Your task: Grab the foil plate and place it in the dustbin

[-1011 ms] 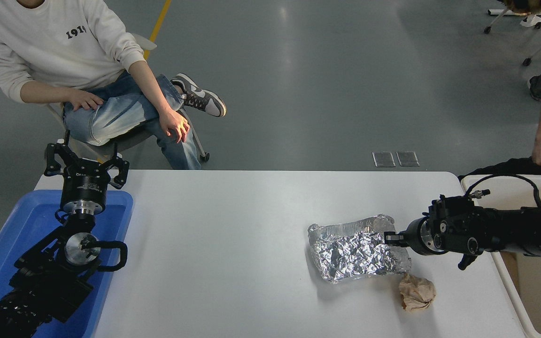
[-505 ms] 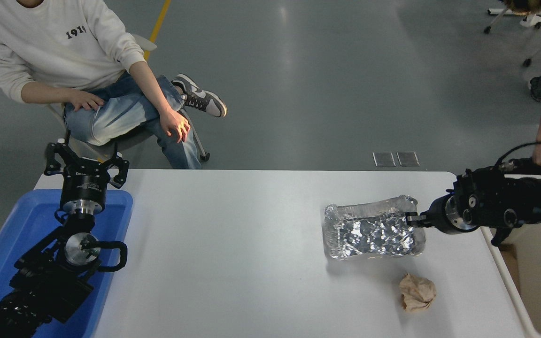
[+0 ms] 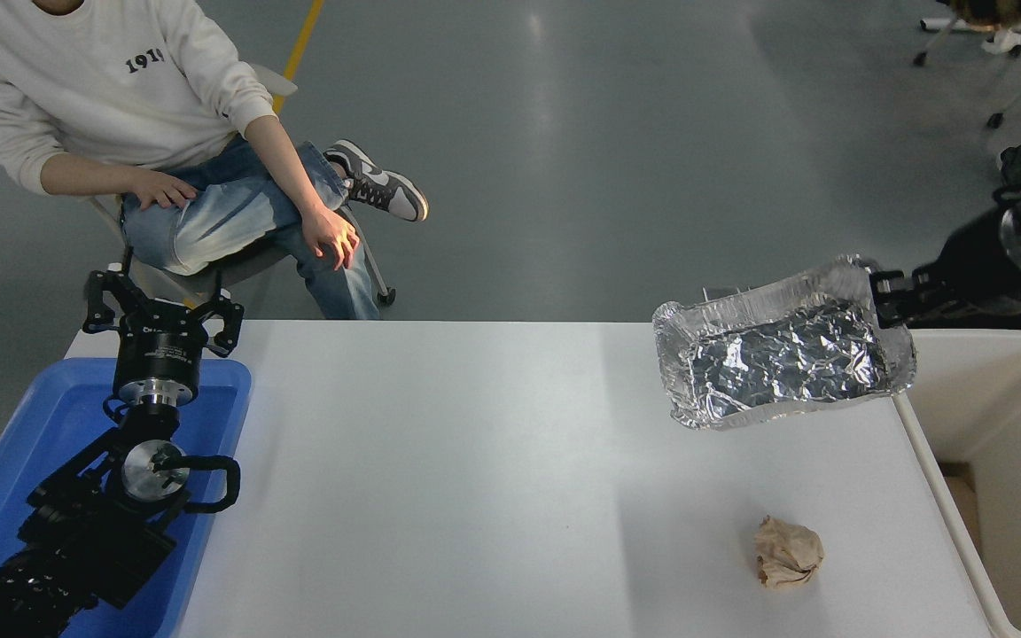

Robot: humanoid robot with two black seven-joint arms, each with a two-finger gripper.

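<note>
The foil plate point(image 3: 781, 363) is a shiny crinkled silver tray with a raised rim. It hangs in the air above the table's right far part, tilted, with its open side toward the camera. My right gripper point(image 3: 881, 297) is shut on the plate's right rim and comes in from the right edge. The cream dustbin point(image 3: 971, 381) stands just right of the table, open, and the plate's right end is close to its far-left rim. My left gripper point(image 3: 162, 310) is open, parked at the lower left over the blue tub.
A crumpled brown paper ball point(image 3: 786, 552) lies on the white table point(image 3: 475, 461) near its front right. A blue tub point(image 3: 50, 425) sits at the left edge. A person point(image 3: 165, 133) sits on a chair beyond the table's far left.
My right gripper has lifted the foil plate off the table and carried it up and to the right, toward the dustbin. The left arm has not moved.
</note>
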